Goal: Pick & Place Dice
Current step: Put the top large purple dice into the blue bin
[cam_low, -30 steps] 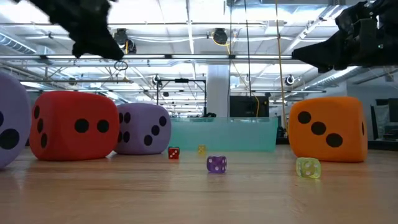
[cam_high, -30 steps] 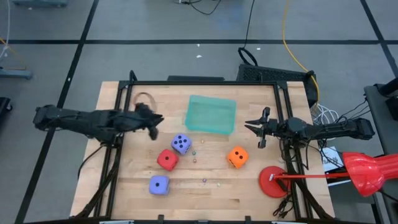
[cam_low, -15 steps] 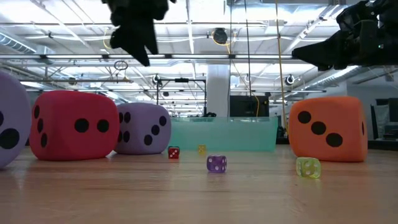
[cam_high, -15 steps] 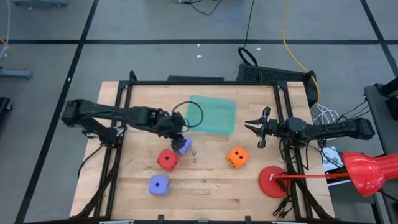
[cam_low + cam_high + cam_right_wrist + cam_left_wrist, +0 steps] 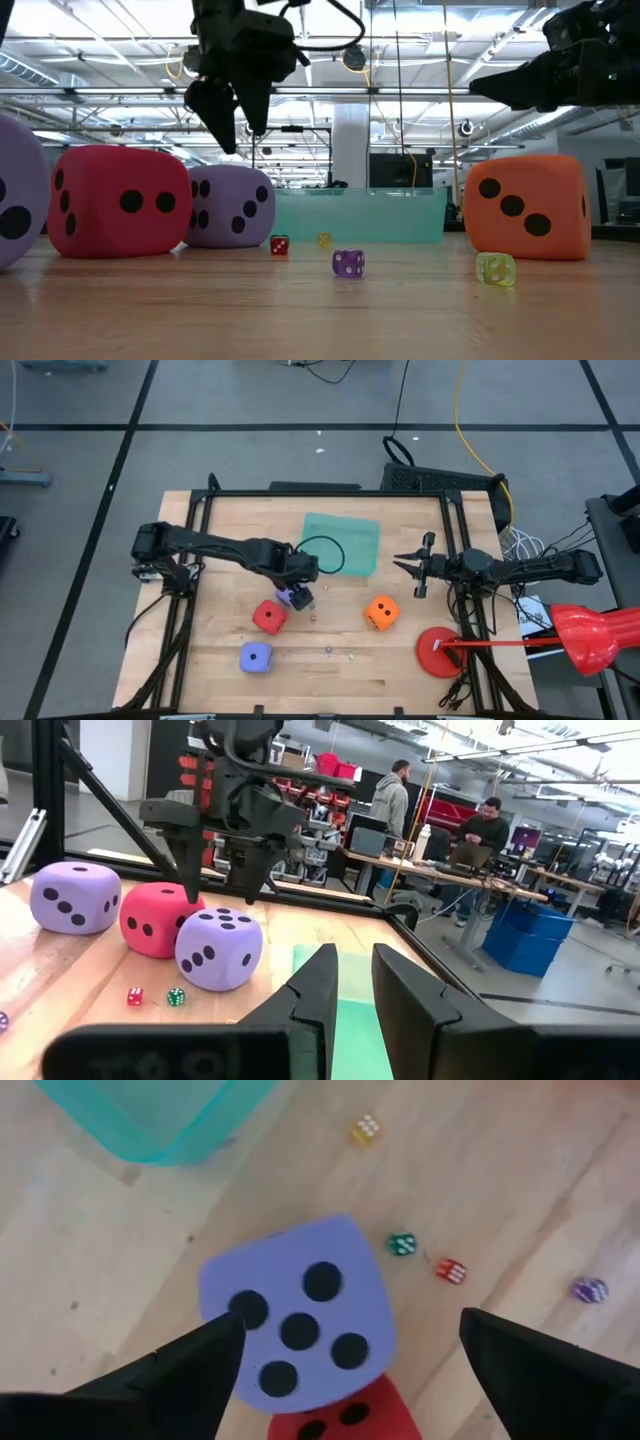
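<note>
The left gripper [image 5: 300,588] hangs with its fingers spread wide just above a purple-blue die [image 5: 298,1316], not touching it. This die lies on the table [image 5: 400,650] close to the green tray [image 5: 350,543], with the red die [image 5: 267,616] just beside it. The orange die [image 5: 381,612] and the second purple-blue die [image 5: 255,656] lie apart. The right gripper [image 5: 418,567] waits near the table's right side, fingers nearly closed, holding nothing.

Bright overhead lighting, soft shadows, sharp
</note>
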You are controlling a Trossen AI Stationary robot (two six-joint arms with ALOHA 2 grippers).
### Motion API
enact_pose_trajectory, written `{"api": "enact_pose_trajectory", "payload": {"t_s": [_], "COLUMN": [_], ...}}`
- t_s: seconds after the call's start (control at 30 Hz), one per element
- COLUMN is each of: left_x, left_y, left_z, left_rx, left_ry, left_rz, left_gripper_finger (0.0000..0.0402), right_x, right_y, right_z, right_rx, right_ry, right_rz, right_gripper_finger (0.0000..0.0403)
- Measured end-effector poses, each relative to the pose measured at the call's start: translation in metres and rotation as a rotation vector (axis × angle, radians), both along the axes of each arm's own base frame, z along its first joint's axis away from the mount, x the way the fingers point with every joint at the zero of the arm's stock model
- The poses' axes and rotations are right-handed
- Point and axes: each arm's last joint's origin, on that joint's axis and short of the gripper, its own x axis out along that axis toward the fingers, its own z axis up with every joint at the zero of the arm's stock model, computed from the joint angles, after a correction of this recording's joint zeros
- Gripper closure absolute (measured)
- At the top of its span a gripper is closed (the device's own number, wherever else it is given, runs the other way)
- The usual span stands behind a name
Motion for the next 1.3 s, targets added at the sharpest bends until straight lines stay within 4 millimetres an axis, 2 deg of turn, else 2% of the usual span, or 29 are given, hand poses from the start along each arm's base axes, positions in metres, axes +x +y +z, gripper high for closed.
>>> {"api": "enact_pose_trajectory", "payload": {"t_s": [0.2, 0.4, 0.6, 0.77, 0.97, 1.17, 1.3], "left_x": [-0.002, -0.004, -0.004, -0.004, 0.004, 0.002, -0.004], "left_y": [0.003, 0.003, 0.009, 0.013, 0.014, 0.015, 0.015], "left_z": [-0.001, -0.001, -0.001, 0.001, 0.004, 0.004, 0.002], "left_rx": [-0.013, -0.006, 0.000, 0.020, 0.024, -0.006, -0.018], "left_ry": [0.027, 0.041, 0.045, 0.032, -0.059, -0.040, 0.028], "left_rz": [0.005, -0.020, -0.020, -0.093, -0.096, -0.008, 0.068], "left_gripper_finger": [0.0029, 0.0005, 0.0003, 0.0012, 0.0031, 0.0059, 0.0048], "right_x": [0.000, 0.000, 0.000, 0.000, 0.000, 0.000, -0.001], "right_y": [0.000, 0.000, 0.000, 0.000, 0.000, 0.000, 0.000], "right_z": [0.000, 0.000, 0.000, 0.000, 0.001, 0.003, 0.005], "right_rx": [-0.007, -0.021, -0.021, -0.003, 0.000, 0.001, 0.001], "right_ry": [0.000, 0.003, 0.003, 0.000, -0.010, -0.036, -0.054], "right_rz": [-0.001, -0.004, -0.004, -0.002, 0.000, 0.000, 0.001], "right_gripper_finger": [0.0343, 0.0343, 0.0343, 0.0343, 0.0343, 0.0344, 0.0344]}}
